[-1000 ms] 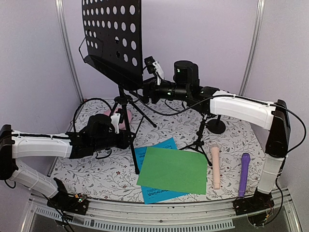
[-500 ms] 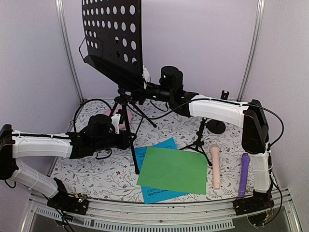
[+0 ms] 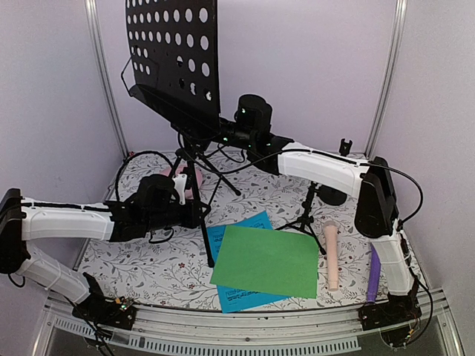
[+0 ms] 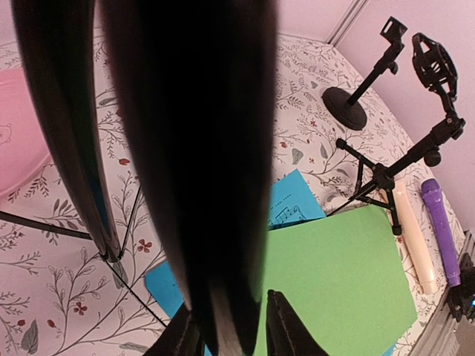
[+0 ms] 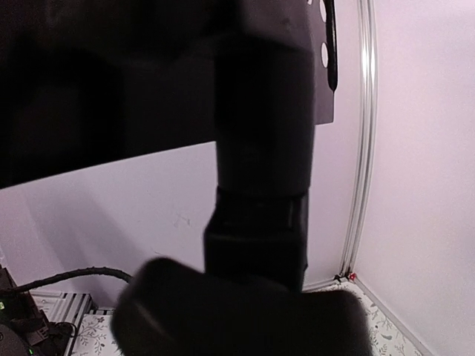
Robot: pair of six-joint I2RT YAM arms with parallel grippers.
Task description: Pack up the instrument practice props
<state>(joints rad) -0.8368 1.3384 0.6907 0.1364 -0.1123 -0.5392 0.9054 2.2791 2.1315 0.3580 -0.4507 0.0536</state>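
A pink container (image 4: 22, 126) is sitting partly hidden at the rear left of the floral-patterned tabletop (image 3: 148, 259); lavender walls (image 3: 312, 74) are enclosing it.

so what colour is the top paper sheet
Green paper sheet, over a blue paper sheet; best in top external view.

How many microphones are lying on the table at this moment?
2. The beige microphone lies just right of the green paper. The purple microphone lies beside it, closer to the table's right edge. No others show, though one could be hidden.
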